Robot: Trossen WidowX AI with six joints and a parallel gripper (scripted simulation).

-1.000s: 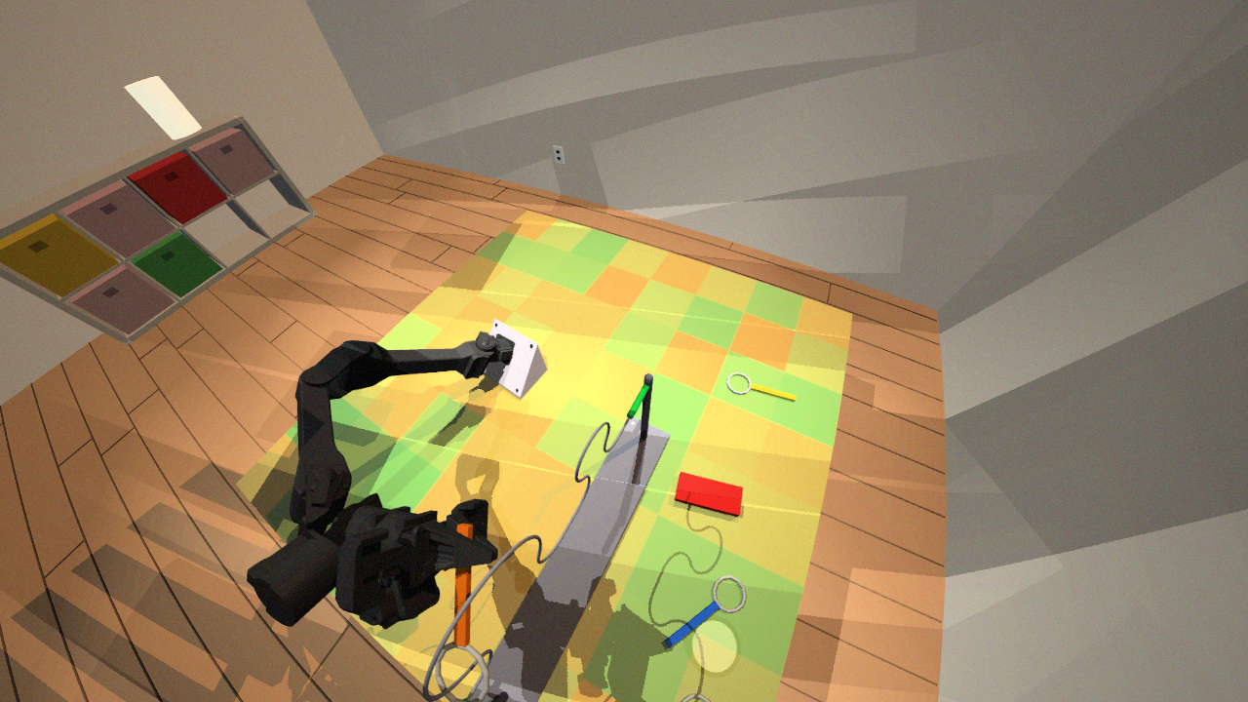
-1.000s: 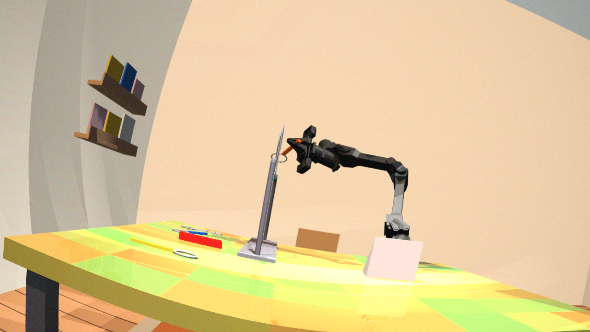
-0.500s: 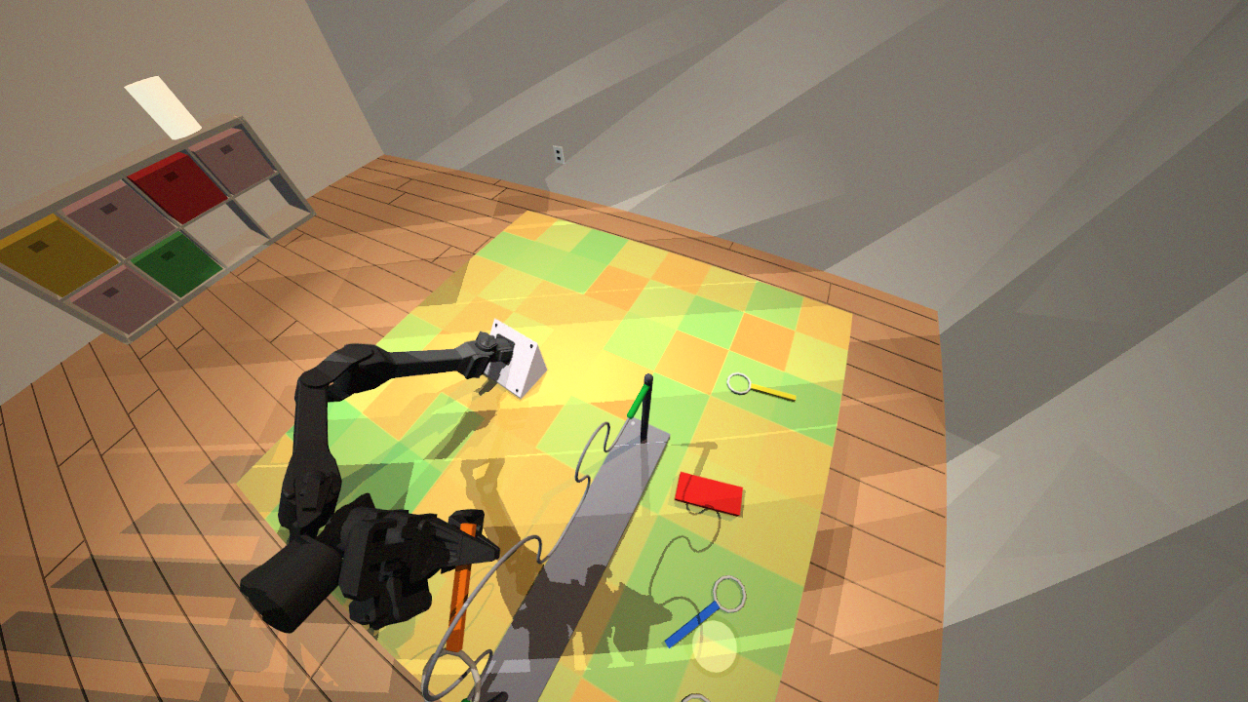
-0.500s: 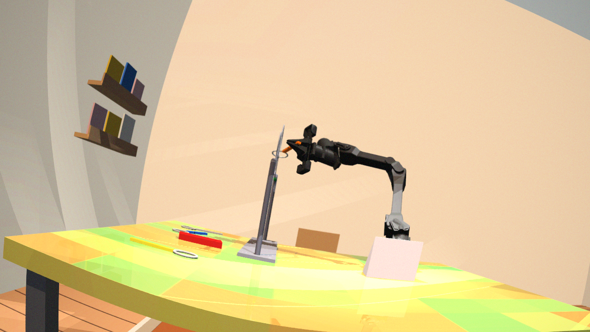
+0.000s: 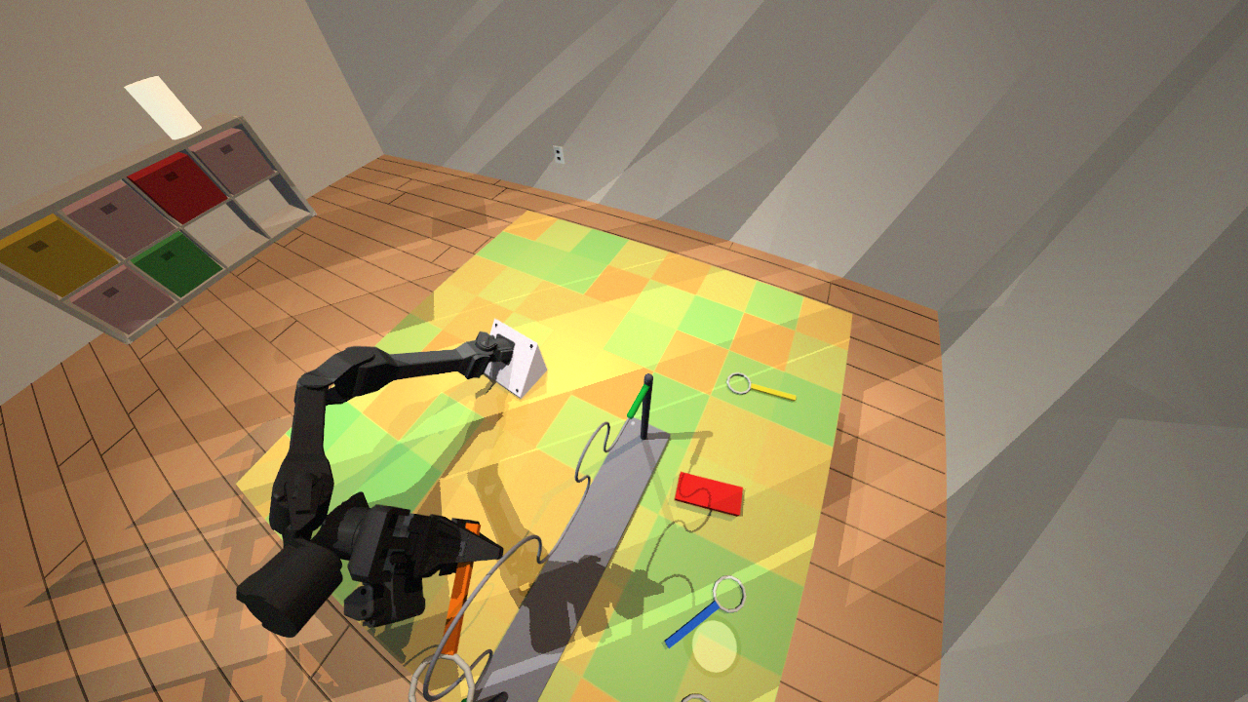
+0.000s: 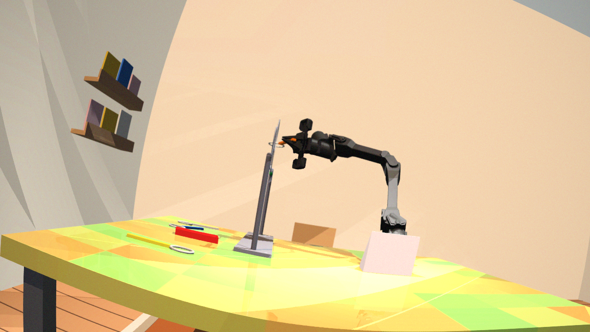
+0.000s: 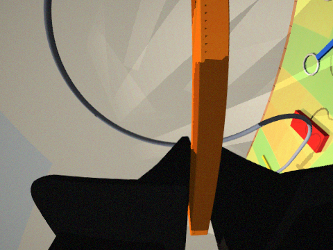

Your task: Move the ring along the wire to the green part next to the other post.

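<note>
And here the fingers are clamped on the orange handle, high over the desk! The handle reaches out past them to the pale ring, and the ring sits around the grey wire, close ahead of the fingers; whether ring and wire touch, I cannot tell. From above, the wire sweeps past just beside the fingertips, then snakes away to the green part by the far post, well apart from them. Below the fingers, beyond the grey base, the red block lies on the desk, with the blue-handled ring and the yellow-handled ring resting flat to either side of it!
</note>
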